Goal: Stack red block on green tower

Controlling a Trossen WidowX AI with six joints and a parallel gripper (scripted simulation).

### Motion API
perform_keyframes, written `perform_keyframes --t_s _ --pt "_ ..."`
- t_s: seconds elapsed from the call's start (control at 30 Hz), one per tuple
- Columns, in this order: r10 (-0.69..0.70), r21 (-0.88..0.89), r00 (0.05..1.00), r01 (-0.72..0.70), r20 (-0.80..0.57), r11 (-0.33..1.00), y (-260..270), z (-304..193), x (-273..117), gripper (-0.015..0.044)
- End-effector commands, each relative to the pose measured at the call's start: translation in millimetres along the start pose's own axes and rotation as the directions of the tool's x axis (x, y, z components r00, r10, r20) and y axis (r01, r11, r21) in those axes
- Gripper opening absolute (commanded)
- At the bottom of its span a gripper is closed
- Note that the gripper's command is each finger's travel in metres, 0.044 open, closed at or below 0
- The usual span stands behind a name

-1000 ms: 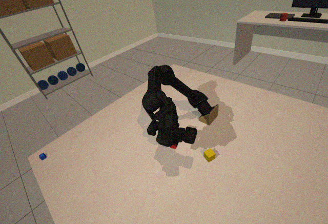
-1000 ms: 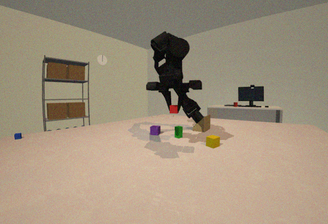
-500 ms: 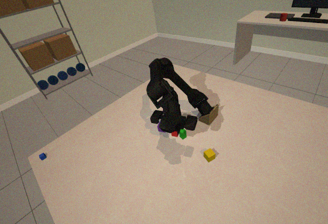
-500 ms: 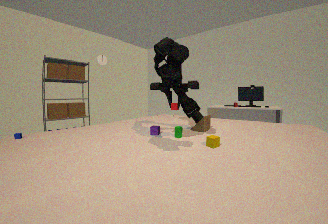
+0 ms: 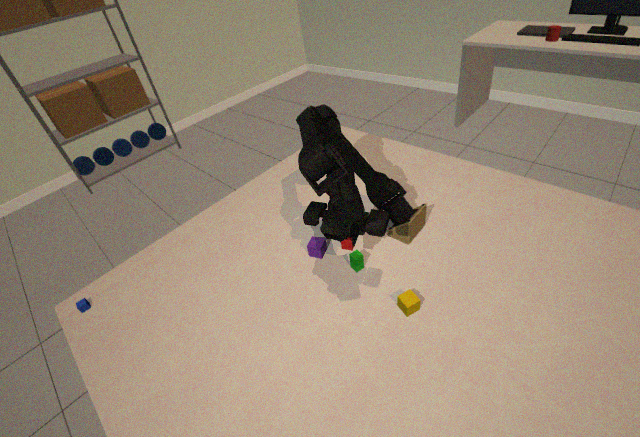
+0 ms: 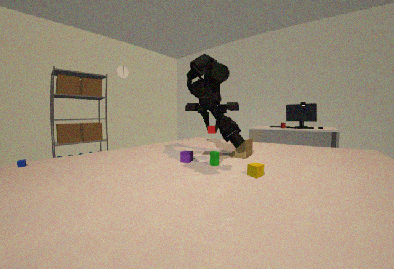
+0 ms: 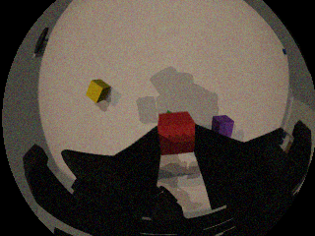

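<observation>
My gripper point(image 5: 347, 241) point(image 6: 212, 128) point(image 7: 174, 129) is shut on the red block point(image 5: 346, 244) point(image 6: 212, 129) point(image 7: 176, 134) and holds it up in the air, well above the mat. The green tower point(image 5: 356, 260) point(image 6: 214, 158) stands upright on the mat, lower than the red block. In the exterior view the red block is above the tower and slightly left of it, with a wide gap between them. In the wrist view only a small green bit point(image 7: 169, 112) shows past the red block's far edge; the rest of the tower is hidden.
A purple block point(image 5: 316, 247) point(image 6: 186, 156) point(image 7: 222, 126) stands near the green tower, on its left in the top and exterior views. A yellow block point(image 5: 408, 302) point(image 6: 255, 170) point(image 7: 97, 90) lies front right of the tower. A blue block point(image 5: 83, 305) point(image 6: 21, 163) lies far left.
</observation>
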State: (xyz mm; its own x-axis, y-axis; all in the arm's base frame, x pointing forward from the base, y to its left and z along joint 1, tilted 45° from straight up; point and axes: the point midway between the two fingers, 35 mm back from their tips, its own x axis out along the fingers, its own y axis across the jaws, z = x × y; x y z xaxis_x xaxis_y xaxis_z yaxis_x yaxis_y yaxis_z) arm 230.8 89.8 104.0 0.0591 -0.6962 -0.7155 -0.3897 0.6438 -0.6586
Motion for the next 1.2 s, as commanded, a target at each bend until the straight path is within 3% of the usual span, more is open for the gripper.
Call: perform_keyframes --t_s 0.0,0.27,1.17 --pt "0.003 0.005 1.0 -0.003 -0.001 1.0 0.8 -14.6 4.1 0.0" --pt "0.003 0.013 1.0 -0.003 -0.002 1.0 0.8 -41.8 13.6 0.0" --pt "0.001 0.014 1.0 -0.001 -0.001 1.0 -1.5 -43.7 80.2 0.0"
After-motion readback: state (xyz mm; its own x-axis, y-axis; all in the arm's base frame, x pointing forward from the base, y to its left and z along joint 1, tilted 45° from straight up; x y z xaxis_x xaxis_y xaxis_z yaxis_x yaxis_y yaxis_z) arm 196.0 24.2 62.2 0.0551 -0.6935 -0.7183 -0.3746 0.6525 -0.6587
